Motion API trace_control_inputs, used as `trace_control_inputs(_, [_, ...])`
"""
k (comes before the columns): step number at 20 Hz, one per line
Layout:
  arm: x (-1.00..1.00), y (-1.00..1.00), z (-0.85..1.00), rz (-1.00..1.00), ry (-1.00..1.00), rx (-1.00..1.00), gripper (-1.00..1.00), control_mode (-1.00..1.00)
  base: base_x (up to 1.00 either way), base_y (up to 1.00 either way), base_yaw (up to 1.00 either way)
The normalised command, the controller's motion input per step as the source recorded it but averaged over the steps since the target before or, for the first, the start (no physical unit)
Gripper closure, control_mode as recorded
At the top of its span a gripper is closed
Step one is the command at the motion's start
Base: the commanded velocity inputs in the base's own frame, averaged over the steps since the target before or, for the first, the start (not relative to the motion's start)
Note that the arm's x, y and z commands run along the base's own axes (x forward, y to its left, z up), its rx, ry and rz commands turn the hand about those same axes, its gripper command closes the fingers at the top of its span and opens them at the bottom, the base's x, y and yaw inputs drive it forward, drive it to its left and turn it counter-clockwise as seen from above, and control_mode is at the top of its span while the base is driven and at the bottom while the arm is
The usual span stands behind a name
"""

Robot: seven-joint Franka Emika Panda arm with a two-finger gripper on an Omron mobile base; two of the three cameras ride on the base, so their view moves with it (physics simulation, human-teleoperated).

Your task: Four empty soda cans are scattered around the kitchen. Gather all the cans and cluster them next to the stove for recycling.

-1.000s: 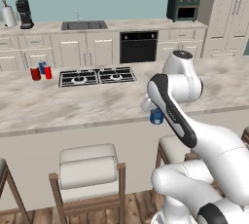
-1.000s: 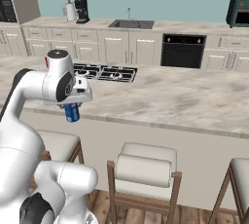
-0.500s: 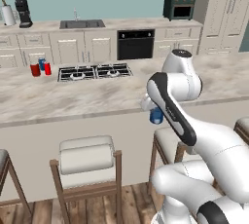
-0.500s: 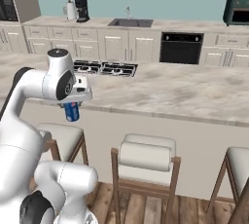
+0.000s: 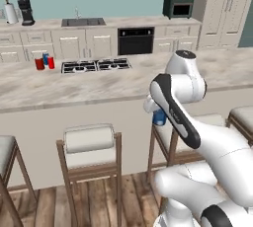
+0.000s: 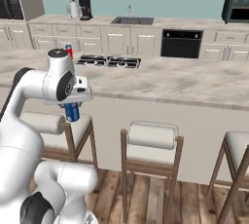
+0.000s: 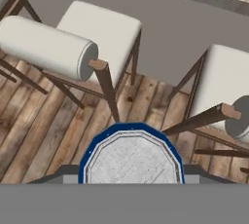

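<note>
My gripper (image 5: 158, 114) (image 6: 72, 108) is shut on a blue soda can (image 5: 159, 118) (image 6: 72, 112) that hangs below the hand, in front of the island counter and above the stools. In the hand view the can's silvery top (image 7: 131, 158) sits between the jaws. The black stove (image 5: 96, 65) (image 6: 109, 62) lies on the far side of the island. Beside its left edge stand three soda cans: a red one (image 5: 39, 63), a blue one (image 5: 45, 59) and another red one (image 5: 51, 62). In the right base view a can (image 6: 68, 51) from that group peeks out behind my arm.
Bar stools (image 5: 90, 139) (image 6: 151, 135) (image 7: 51, 47) line the near side of the island (image 5: 74, 93). Wooden floor (image 7: 44, 130) lies below the hand. At the back are a sink (image 5: 83, 22), a wall oven (image 5: 135, 41), a coffee maker (image 5: 25, 10) and a toaster oven (image 5: 179, 5).
The whole picture has shifted upward and more floor shows: the base has backed away from the island. The arm keeps its pose with the blue can in the gripper.
</note>
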Motion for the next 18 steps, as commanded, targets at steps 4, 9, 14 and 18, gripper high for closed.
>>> trace_control_inputs(4, [0.00, 0.00, 0.00, 0.00, 0.00, 0.00, 1.00, 1.00, -0.13, 0.57, -0.07])
trace_control_inputs(9, [0.00, 0.00, 0.00, 0.00, 0.00, 0.00, 1.00, 1.00, -0.05, 0.58, -0.12])
trace_control_inputs(14, [0.00, 0.00, 0.00, 0.00, 0.00, 0.00, 1.00, 1.00, -0.01, 0.60, -0.12])
trace_control_inputs(18, [0.00, 0.00, 0.00, 0.00, 0.00, 0.00, 1.00, 1.00, 0.00, 0.63, -0.08])
